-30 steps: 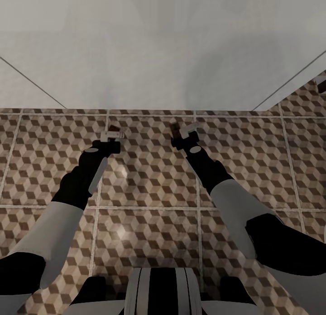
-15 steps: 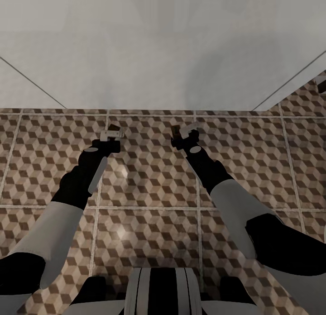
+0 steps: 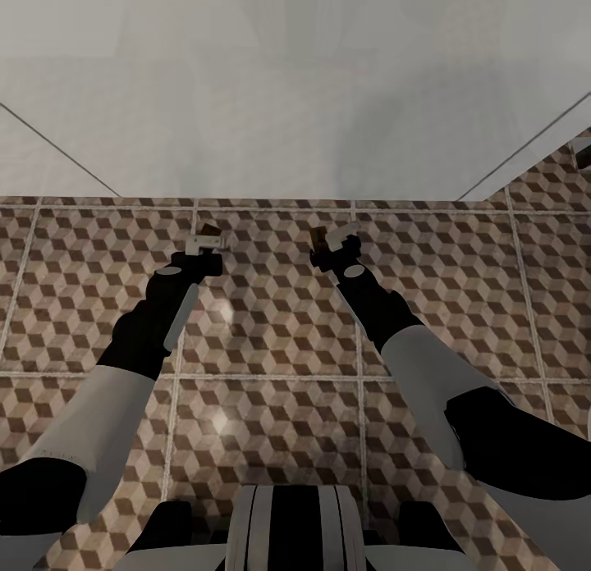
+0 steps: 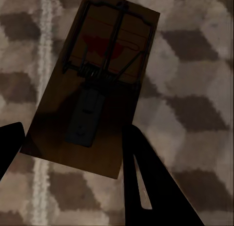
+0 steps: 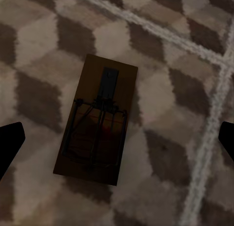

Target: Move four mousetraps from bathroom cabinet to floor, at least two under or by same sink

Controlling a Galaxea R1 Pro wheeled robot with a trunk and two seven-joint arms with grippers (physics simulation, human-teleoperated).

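Now your left claw [image 4: 73, 143] pinches a flat tan wooden mousetrap [image 4: 92, 80]. Your right claw [image 5: 117, 138] is spread above another mousetrap [image 5: 96, 120] on the cube-patterned tile floor [image 5: 185, 89].

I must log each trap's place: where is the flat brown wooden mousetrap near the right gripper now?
In the right wrist view the flat brown wooden mousetrap lies on the cube-patterned floor tiles, between the wide-open fingers of the right gripper, beside a pale grout line.
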